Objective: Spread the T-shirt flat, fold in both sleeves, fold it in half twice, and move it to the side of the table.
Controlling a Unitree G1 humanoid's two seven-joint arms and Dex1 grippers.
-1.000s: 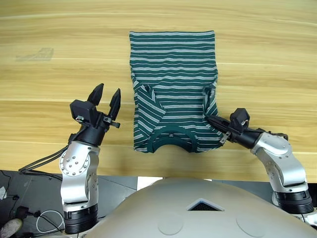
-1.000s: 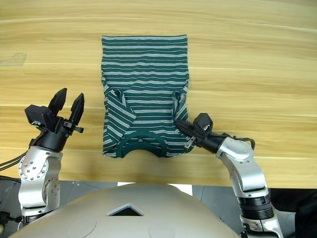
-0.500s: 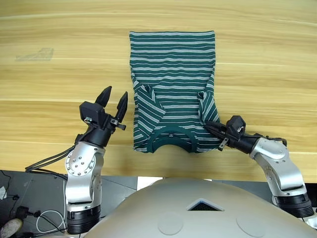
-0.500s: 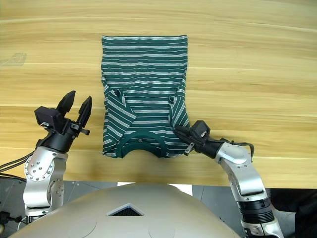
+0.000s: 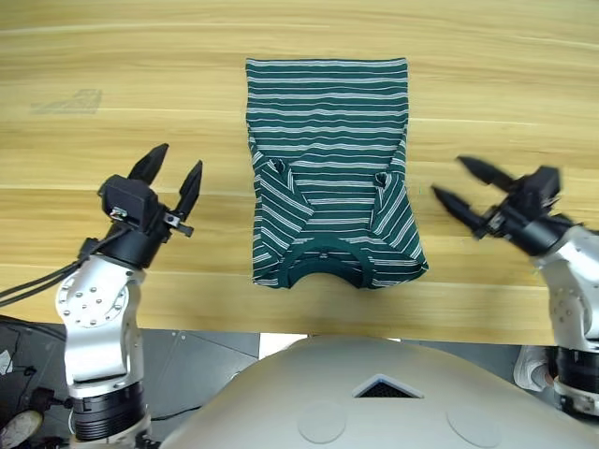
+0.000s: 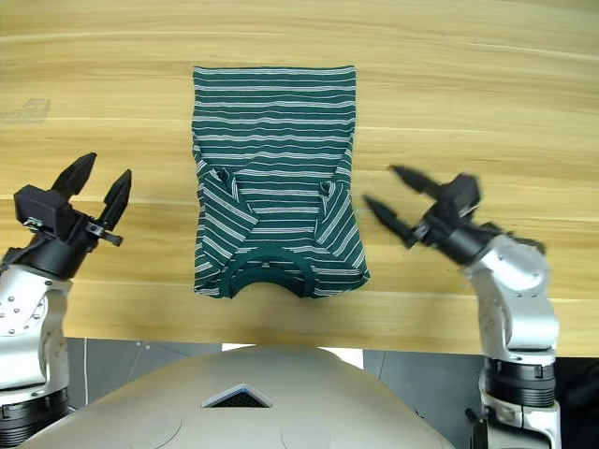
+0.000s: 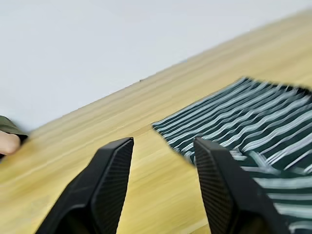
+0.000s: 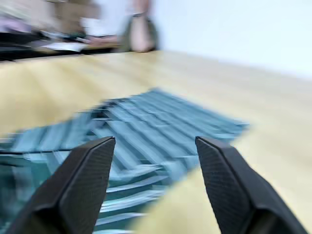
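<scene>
A dark green T-shirt with white stripes (image 5: 328,159) lies on the wooden table (image 5: 112,56), collar toward me and both sleeves folded inward over the body. My left gripper (image 5: 171,170) hovers open over bare wood to the left of the shirt's lower half, with nothing between its fingers. My right gripper (image 5: 457,181) is open to the right of the shirt, near its right shoulder, clear of the fabric. In the left wrist view the shirt (image 7: 253,126) lies beyond the gripper (image 7: 163,146). The right wrist view has the shirt (image 8: 146,131) beyond the gripper (image 8: 155,144).
Bare wood stretches on both sides of the shirt and behind it. The table's near edge (image 5: 187,323) runs just below the collar. A faint pale mark (image 5: 67,103) shows on the wood at the far left.
My right gripper let go of the shirt's right shoulder edge, opened, and pulled away to the right. The left gripper drew back to the left. The folded right sleeve now lies flat.
</scene>
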